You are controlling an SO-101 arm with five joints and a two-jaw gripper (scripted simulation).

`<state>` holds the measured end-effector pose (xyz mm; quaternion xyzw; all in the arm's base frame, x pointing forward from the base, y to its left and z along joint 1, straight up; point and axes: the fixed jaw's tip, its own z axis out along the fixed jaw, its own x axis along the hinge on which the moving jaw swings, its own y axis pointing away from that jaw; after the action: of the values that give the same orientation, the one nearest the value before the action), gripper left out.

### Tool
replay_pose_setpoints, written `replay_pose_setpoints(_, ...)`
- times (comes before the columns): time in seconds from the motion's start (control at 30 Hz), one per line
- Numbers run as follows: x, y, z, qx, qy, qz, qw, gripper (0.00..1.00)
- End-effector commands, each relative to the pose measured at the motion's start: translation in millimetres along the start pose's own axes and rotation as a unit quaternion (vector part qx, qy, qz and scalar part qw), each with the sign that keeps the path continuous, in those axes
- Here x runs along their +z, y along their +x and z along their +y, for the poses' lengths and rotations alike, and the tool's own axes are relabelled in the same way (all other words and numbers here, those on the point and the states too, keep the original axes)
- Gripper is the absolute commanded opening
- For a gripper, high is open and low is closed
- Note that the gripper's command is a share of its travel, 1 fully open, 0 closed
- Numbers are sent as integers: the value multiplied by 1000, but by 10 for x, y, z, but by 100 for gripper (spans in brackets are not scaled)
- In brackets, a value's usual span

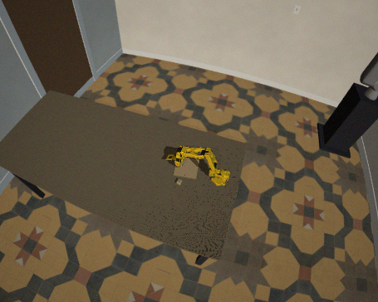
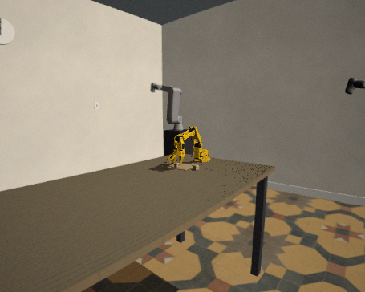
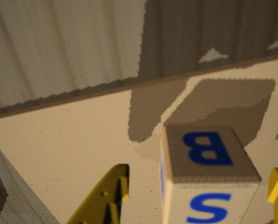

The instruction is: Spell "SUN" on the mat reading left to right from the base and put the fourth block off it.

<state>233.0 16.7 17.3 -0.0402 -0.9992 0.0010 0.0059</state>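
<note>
In the wrist view a pale block [image 3: 210, 170] stands on the tan mat [image 3: 75, 150]. It shows a blue S on the face toward the camera and a blue B on the face beyond it. My gripper [image 3: 197, 182] is open, with one yellow finger to the left of the block, apart from it, and the other just at the right edge of the view. In the top view the yellow arm [image 1: 196, 161] reaches over the mat [image 1: 186, 170], with the gripper [image 1: 179, 158] low at the mat's far side. The other letters are too small to read.
A small block [image 1: 179, 181] lies on the table just off the mat's near corner; it also shows in the exterior view [image 2: 196, 167]. The mat's edge runs close behind the S block. The table's right edge is near the arm's base.
</note>
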Motion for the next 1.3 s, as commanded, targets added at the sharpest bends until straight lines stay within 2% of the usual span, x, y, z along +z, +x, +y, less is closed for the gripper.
replay_pose_setpoints(0.0,-159,-102,-2,0,-6,-44,999,31)
replay_pose_setpoints(0.77,-159,-102,-86,0,-4,-44,999,17)
replay_pose_setpoints(1.27,-158,-102,-110,0,-4,-44,999,13)
